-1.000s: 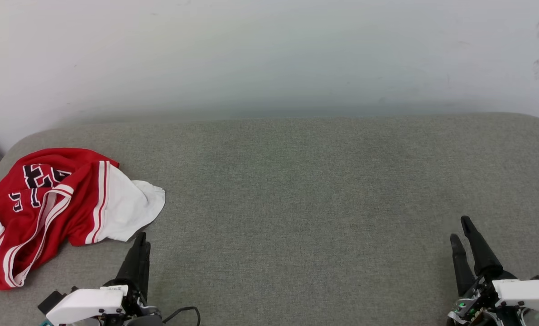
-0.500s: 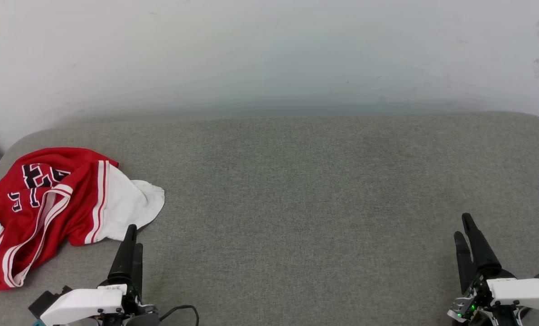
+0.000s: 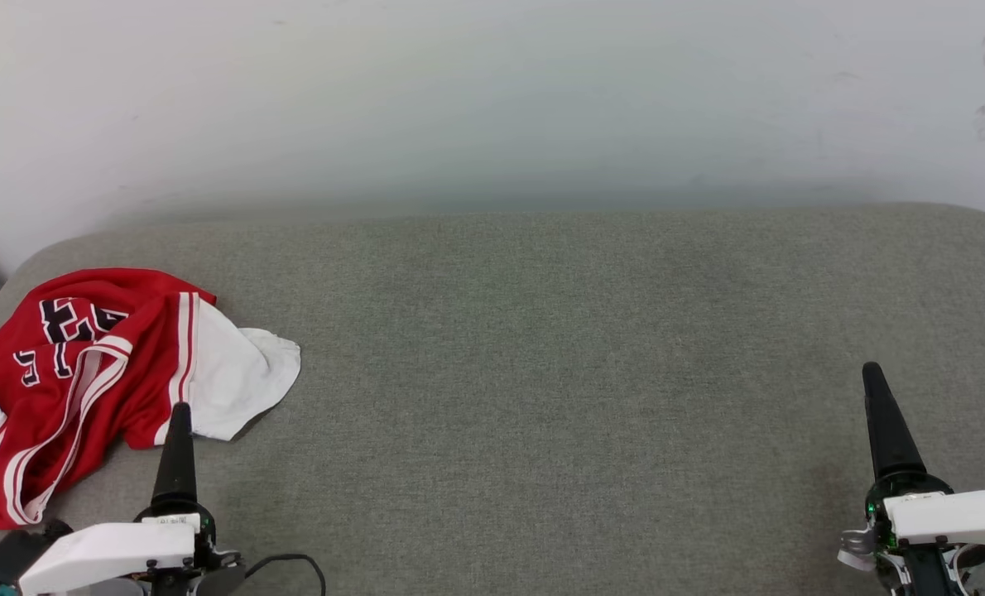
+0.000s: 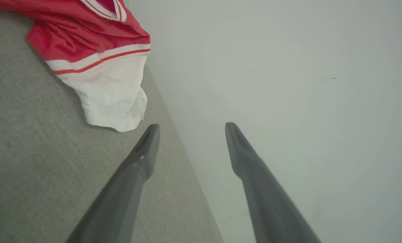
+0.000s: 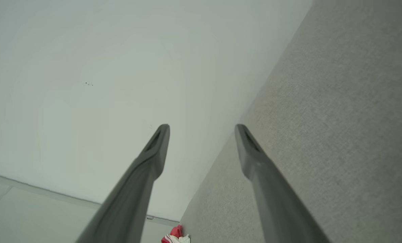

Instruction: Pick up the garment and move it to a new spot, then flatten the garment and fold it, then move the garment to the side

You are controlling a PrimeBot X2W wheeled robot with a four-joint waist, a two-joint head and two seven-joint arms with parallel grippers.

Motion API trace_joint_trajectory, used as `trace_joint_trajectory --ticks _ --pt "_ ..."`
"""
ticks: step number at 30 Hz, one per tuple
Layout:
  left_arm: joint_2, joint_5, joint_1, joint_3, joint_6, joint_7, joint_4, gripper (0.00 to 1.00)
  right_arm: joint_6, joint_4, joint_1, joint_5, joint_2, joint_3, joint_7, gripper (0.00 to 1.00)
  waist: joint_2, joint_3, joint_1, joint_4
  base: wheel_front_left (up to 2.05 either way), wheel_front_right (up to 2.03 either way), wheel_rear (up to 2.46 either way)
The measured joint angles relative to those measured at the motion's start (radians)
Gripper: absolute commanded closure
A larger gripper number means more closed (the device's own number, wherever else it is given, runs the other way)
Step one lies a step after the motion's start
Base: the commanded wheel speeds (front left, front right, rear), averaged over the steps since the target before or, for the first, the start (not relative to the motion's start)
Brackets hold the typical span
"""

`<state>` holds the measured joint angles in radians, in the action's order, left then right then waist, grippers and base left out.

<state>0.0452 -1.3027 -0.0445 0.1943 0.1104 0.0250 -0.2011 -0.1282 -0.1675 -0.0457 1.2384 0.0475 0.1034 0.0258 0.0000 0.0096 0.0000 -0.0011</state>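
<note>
Head view. The garment [image 3: 87,389], a red jersey with white sleeves, lies crumpled at the far left of the grey fabric-covered tabletop [image 3: 542,372], close to its rounded left corner. Black white-outlined lettering [image 3: 66,327] shows on the upper folds, and one white sleeve [image 3: 236,381] spreads out toward the middle of the tabletop. My left tool [image 3: 180,410] stands at the lower left, seen edge-on, with its tip overlapping the striped hem where red meets white; I cannot tell from here whether it touches the cloth. My right tool [image 3: 872,370] stands at the lower right, well apart from the garment. A pale wall [image 3: 492,99] rises behind the tabletop.

Left wrist view. My left tool [image 4: 191,125] is spread wide with nothing between its fingers. The garment [image 4: 96,60] lies just beyond the tip of one finger, clear of it.

Right wrist view. My right tool [image 5: 202,126] is likewise spread wide and holds nothing. The garment [image 5: 175,236] shows small and far off at the bottom edge.
</note>
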Motion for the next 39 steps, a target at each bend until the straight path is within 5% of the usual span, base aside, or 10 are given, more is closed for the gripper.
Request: trace_joint_trajectory --ticks 18,31,39 --pt "0.001 0.440 0.034 -0.118 -0.144 0.060 0.239 0.00 -0.001 0.150 -0.001 -0.530 0.000 -0.082 0.062 0.00 0.0000 0.008 0.0000 0.002 0.00 0.00 0.00" --pt "0.005 0.719 0.044 -0.256 -0.177 0.100 0.293 0.00 -0.001 0.168 0.004 -0.744 0.000 -0.111 0.098 0.00 0.0000 0.014 0.0000 0.000 0.00 0.00 0.00" --pt "0.052 0.852 0.048 -0.346 -0.241 0.120 0.297 0.00 -0.001 0.169 0.006 -0.846 0.000 -0.115 0.119 0.00 0.0000 0.017 0.0000 0.000 0.00 0.00 0.00"
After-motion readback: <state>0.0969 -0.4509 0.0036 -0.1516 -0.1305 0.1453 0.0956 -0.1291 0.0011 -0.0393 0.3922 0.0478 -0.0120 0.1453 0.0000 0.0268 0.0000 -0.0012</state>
